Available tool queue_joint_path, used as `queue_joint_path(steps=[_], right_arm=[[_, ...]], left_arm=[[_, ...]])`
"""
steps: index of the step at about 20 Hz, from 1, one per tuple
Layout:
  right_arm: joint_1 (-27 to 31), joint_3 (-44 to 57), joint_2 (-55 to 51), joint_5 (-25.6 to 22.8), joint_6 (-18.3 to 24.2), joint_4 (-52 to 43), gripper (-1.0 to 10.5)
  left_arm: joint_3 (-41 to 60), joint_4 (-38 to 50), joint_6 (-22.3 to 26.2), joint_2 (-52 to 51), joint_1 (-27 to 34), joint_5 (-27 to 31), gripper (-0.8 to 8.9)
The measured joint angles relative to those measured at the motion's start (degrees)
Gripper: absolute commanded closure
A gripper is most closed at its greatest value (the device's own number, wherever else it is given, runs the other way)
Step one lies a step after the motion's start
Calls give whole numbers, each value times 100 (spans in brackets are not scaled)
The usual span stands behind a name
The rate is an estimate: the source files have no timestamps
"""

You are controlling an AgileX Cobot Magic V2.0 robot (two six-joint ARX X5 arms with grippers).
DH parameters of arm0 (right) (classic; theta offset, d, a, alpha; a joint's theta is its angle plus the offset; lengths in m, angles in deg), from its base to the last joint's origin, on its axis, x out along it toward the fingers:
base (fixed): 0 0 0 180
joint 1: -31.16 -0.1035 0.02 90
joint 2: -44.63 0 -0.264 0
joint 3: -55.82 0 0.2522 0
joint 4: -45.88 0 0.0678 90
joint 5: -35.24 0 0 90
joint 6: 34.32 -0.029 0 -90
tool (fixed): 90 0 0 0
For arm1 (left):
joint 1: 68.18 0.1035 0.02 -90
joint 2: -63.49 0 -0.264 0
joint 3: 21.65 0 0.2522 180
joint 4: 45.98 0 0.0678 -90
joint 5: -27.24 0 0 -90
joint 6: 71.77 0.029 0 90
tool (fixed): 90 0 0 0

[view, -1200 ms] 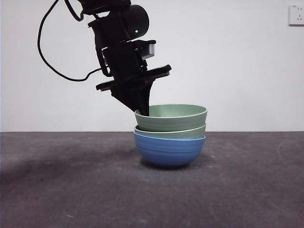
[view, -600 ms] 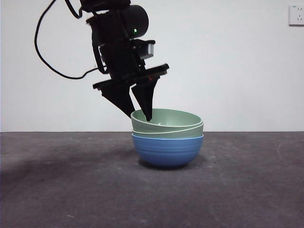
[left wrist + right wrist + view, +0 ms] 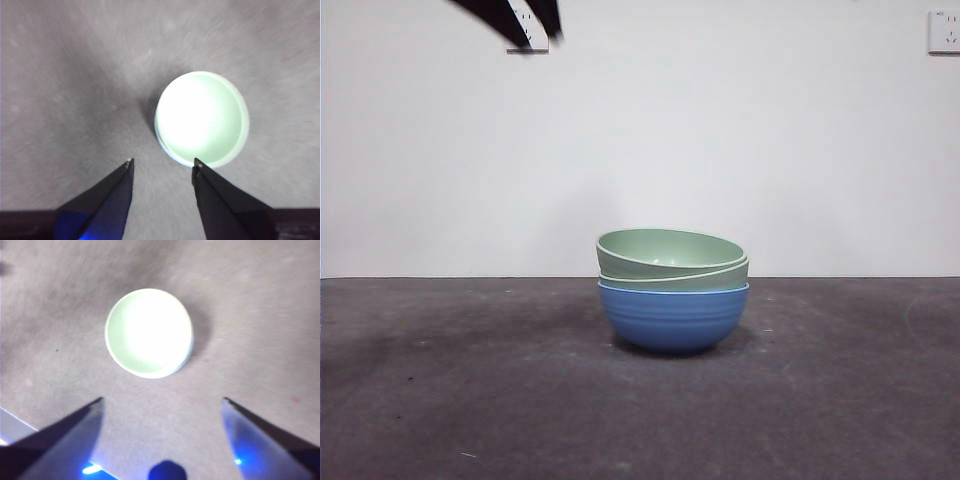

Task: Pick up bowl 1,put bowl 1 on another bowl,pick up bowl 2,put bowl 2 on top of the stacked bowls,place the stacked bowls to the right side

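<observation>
On the dark table (image 3: 440, 400), near its middle, we logged one stack of bowls (image 3: 672, 290): a blue bowl (image 3: 673, 315) at the bottom, faintly ridged, with two pale green bowls nested in it. The lower green bowl (image 3: 715, 279) showed only as a narrow band above the blue rim; the top green bowl (image 3: 665, 252) sat slightly tilted, its rim higher on one side, not quite level with the one beneath. Nothing touched the stack. Our left gripper (image 3: 162, 167) hung high above the table, jaws apart and empty, with the stack just beyond its tips; we took the dark tip at the upper edge of the front view for this gripper, though that view alone did not settle it. Our right gripper (image 3: 162, 402) also hung well above the table, jaws wide apart and empty, looking down on the same stack (image 3: 149, 332). Status, as we judged it: both stacking steps were complete, all three bowls being nested. Outstanding: the last item, carrying the whole stack to the right side; it stood about mid-table and neither gripper held it. The tilt of the top bowl was entered as a point to watch when the stack is gripped.
</observation>
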Motion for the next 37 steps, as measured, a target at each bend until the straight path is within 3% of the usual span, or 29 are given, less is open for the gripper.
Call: queue_joint_path(steps=[10, 20, 27, 31, 37], right_arm=[[0, 0, 2579, 17, -72, -654, 507], [0, 0, 3423, 17, -216, -1014, 520], [4, 0, 3709, 17, -221, -1117, 661], [4, 0, 3797, 20, -221, -1156, 890], [63, -92, 3716, 155, -258, -1294, 958]], left_arm=[[-7, -1366, 35, -2197, 0, 0, 615], [-7, -1694, 35, -2385, 0, 0, 615], [-7, -1694, 35, -2382, 0, 0, 615], [-7, -1694, 35, -2380, 0, 0, 615], [-7, -1609, 35, -2380, 0, 0, 616]])
